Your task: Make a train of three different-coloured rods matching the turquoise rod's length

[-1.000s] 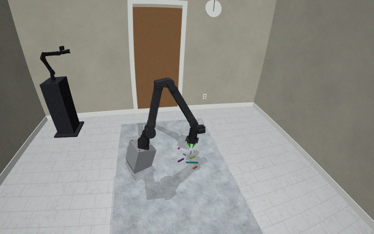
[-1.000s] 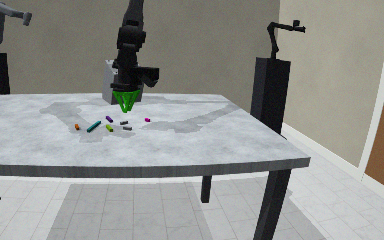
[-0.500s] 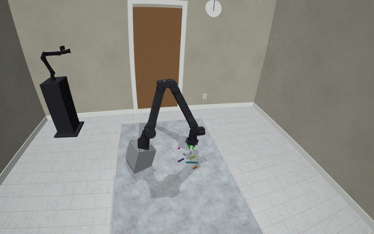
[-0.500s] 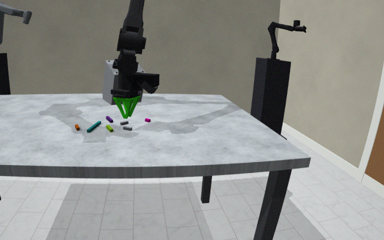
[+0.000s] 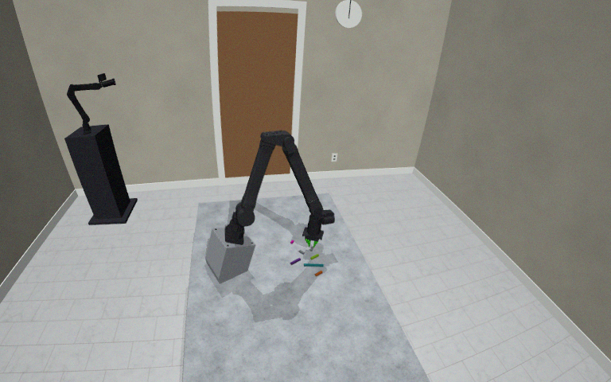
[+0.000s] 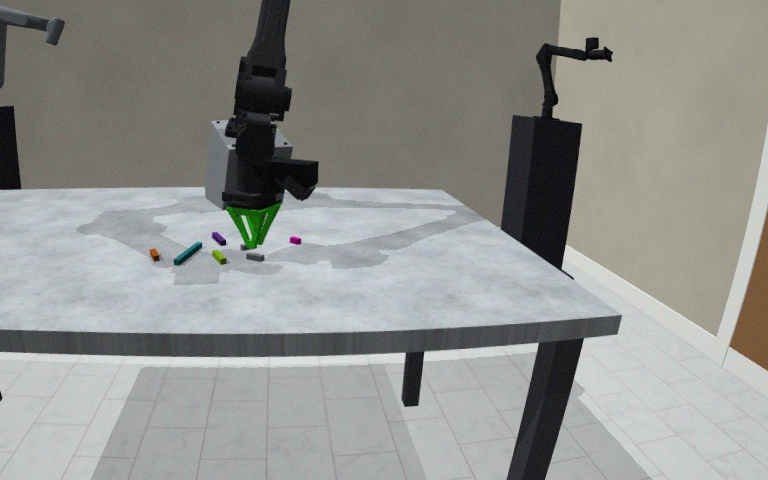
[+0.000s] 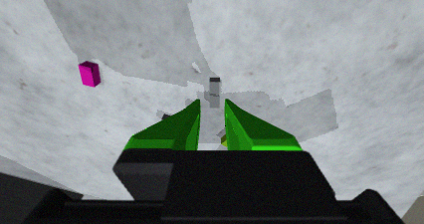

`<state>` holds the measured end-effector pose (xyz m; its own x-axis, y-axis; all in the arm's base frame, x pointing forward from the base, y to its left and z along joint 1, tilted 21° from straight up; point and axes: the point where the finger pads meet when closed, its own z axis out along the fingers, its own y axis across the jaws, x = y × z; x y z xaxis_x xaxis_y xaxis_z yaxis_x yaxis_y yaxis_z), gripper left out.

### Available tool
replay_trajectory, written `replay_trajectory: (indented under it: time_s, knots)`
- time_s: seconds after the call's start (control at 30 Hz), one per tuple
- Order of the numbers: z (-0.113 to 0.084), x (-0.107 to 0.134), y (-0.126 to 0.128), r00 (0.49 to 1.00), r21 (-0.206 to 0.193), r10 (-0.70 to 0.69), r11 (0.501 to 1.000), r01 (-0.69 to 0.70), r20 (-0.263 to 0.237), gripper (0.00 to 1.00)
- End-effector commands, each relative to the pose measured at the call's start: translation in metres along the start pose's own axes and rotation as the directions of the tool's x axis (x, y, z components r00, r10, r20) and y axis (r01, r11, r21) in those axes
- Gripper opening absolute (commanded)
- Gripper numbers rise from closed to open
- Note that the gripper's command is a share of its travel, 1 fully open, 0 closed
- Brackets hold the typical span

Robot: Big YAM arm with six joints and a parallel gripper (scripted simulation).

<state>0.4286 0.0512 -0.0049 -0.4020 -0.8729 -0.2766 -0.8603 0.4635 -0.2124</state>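
My gripper (image 6: 250,243) hangs low over the table with its green fingers pointing down. The fingers stand a small gap apart with nothing between them (image 7: 212,107). One grey rod (image 6: 244,246) lies right beside the fingertips, partly hidden by them. A second grey rod (image 6: 255,256) lies just in front, and one grey rod (image 7: 214,87) shows ahead of the fingers in the wrist view. The turquoise rod (image 6: 187,253) lies to the left, between the orange rod (image 6: 153,254) and the lime rod (image 6: 219,256). The purple rod (image 6: 218,238) lies behind them. The magenta rod (image 6: 295,240) (image 7: 90,74) lies apart on the right.
The arm's grey base block (image 6: 217,160) stands behind the rods. The table's right edge and front edge (image 6: 293,342) are far from the rods. Stands with other robot arms on them are beside the table.
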Motion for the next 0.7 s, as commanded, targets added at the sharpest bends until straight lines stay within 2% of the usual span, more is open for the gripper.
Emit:
replay_trajectory:
  time_s: [0.0, 0.13, 0.23, 0.4, 0.67]
  knots:
    - [-0.0076, -0.0150, -0.0188, 1.000, 0.046, 0.000, 0.999, -0.001, 0.029, 0.23]
    - [0.0007, -0.0150, -0.0164, 1.000, 0.035, -0.002, 0.999, 0.001, 0.024, 0.23]
    - [-0.0063, -0.0196, -0.0206, 0.999, 0.053, -0.007, 0.999, 0.005, 0.035, 0.23]
    - [-0.0001, -0.0146, -0.0156, 1.000, 0.035, -0.002, 0.999, 0.001, 0.024, 0.23]
    - [-0.0031, -0.0163, -0.0174, 1.000, 0.043, -0.004, 0.999, 0.002, 0.028, 0.23]
